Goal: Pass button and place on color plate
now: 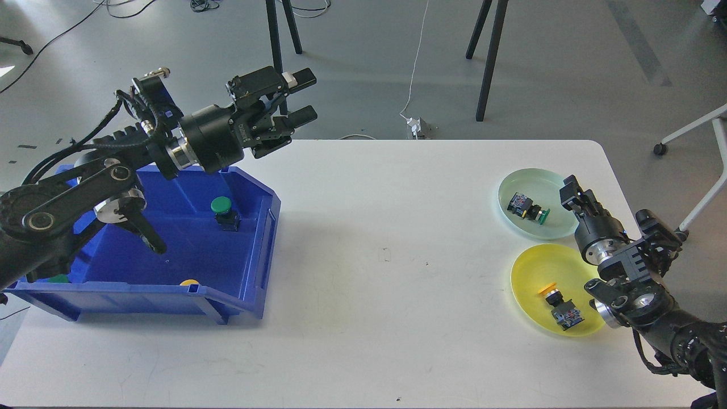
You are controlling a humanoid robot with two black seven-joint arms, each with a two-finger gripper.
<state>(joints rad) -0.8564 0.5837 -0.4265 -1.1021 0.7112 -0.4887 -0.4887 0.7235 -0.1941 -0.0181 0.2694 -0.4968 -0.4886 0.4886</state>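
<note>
A green-capped button point(528, 208) lies on its side in the pale green plate point(554, 227) at the far right. My right gripper point(576, 194) is just right of it, over the plate's right rim, open and empty, apart from the button. A yellow-capped button point(559, 307) lies in the yellow plate point(531, 272) nearer to me. My left gripper point(304, 97) is open and empty, held high above the back right corner of the blue bin point(267, 227). Another green button point(222, 211) stands in the bin.
A yellow cap point(189, 282) and a green cap point(57, 278) show at the bin's near wall. My left forearm crosses over the bin. Black stand legs point(488, 57) and a cable are on the floor beyond the table's far edge.
</note>
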